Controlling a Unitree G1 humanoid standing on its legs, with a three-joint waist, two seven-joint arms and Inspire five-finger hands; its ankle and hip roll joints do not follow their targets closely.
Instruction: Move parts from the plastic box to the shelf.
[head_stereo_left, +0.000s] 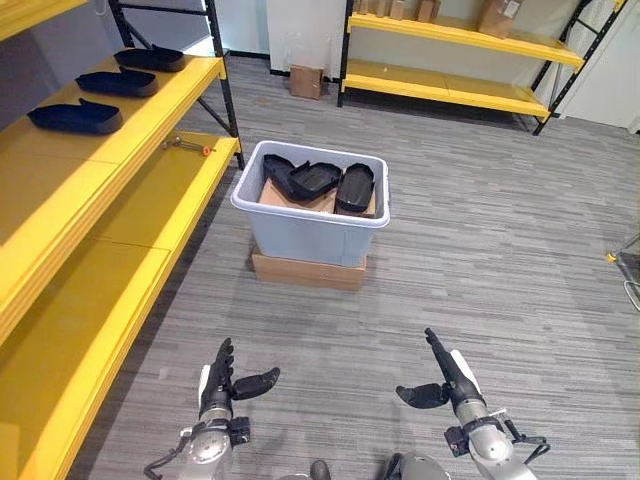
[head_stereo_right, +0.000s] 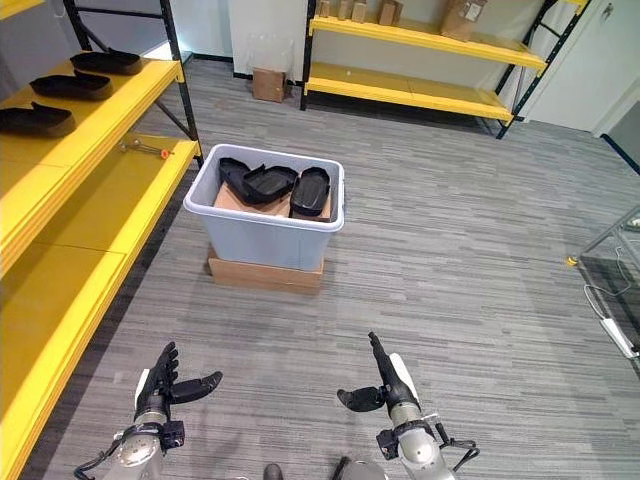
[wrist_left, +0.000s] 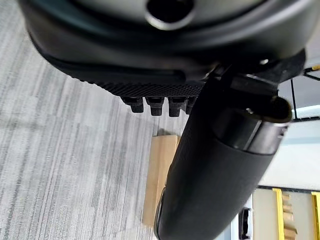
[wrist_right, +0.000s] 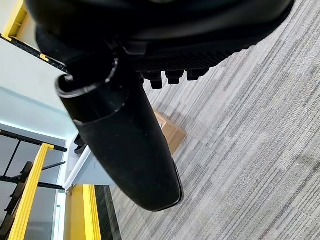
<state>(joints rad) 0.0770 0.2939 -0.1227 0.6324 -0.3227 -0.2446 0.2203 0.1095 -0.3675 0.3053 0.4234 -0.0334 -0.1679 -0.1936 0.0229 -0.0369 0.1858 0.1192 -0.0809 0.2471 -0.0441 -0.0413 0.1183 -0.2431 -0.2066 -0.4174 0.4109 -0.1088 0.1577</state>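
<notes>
Black parts (head_stereo_left: 318, 181) are lying in the grey plastic box (head_stereo_left: 310, 230) at frame centre, with more on the yellow shelf (head_stereo_left: 110, 130) at upper left. Left hand (head_stereo_left: 218, 392) and right hand (head_stereo_left: 452, 380) are hovering at the bottom edge, fingers straight and holding nothing.

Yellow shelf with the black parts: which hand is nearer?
Left. The left hand hovers open over the floor just beside the yellow shelf; the right hand, also open, is farther off on the plastic box's other side.
</notes>
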